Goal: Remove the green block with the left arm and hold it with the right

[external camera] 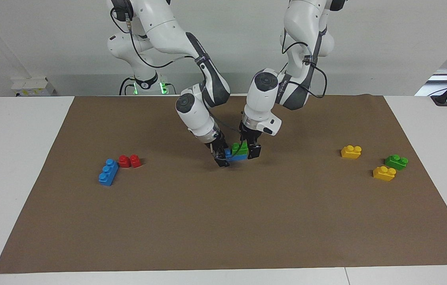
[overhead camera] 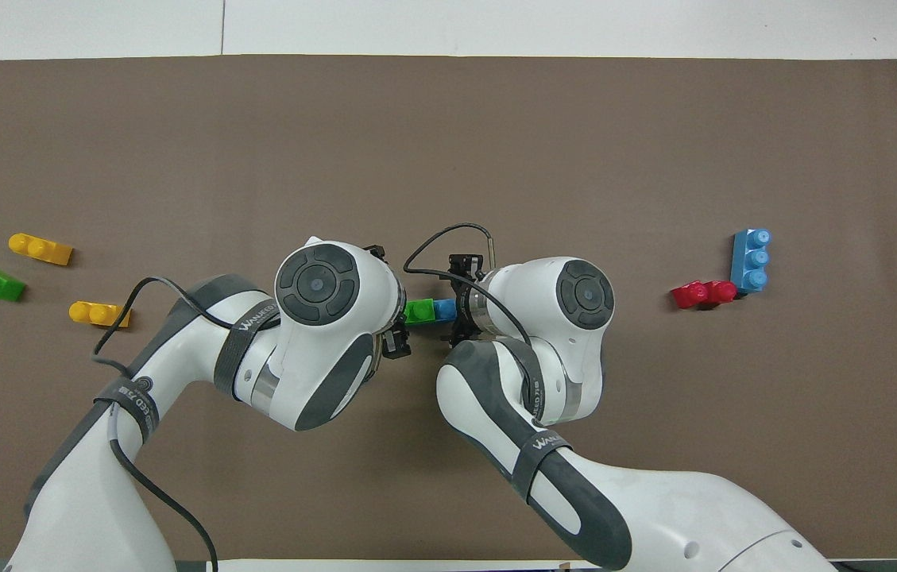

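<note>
At mid-tabletop (external camera: 41,130), left claw (external camera: 248,152) and right claw (external camera: 221,158), both spread apart, flank the green block (external camera: 240,148) stacked on a blue brick (external camera: 238,157); an unsteadied brick might lift along.

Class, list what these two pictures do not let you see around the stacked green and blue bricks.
- Overhead view: left gripper hidden by its own wrist.
- Overhead view: part of the green block covered by that wrist.
- Facing view: blue brick partly hidden by right gripper; contact unclear.
</note>
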Action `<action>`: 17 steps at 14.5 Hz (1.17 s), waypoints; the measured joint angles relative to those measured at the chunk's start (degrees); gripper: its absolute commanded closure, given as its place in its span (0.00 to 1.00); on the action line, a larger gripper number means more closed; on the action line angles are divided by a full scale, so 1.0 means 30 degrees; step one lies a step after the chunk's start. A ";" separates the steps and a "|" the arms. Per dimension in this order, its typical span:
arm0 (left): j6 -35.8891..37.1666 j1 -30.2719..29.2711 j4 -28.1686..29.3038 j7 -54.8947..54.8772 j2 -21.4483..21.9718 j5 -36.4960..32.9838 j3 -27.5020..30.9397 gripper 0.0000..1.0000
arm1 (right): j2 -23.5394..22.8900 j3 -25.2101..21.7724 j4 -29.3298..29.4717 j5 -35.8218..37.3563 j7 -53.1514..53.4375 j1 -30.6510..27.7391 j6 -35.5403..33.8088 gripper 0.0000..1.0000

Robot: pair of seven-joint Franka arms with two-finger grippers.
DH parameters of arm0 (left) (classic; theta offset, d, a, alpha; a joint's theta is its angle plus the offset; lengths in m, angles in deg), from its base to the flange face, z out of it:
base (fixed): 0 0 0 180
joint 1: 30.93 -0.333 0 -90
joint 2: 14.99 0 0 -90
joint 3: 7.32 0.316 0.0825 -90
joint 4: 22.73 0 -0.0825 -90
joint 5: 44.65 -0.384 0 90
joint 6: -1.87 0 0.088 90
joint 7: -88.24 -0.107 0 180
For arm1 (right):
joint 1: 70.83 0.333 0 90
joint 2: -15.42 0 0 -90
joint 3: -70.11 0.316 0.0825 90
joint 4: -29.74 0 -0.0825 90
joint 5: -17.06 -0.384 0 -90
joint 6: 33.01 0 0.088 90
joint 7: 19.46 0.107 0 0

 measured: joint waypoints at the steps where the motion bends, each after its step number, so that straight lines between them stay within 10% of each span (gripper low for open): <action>1: 0.0000 0.0009 0.0000 0.0003 0.0000 -0.0003 -0.0003 0.00 | -0.0057 0.0000 -0.0001 -0.0079 0.0000 0.0034 0.0055 0.20; 17: -0.0110 0.0490 0.0001 0.0814 -0.0090 -0.0043 -0.0014 0.00 | -0.0071 -0.0085 0.0001 -0.1508 -0.0001 -0.0056 0.0072 0.72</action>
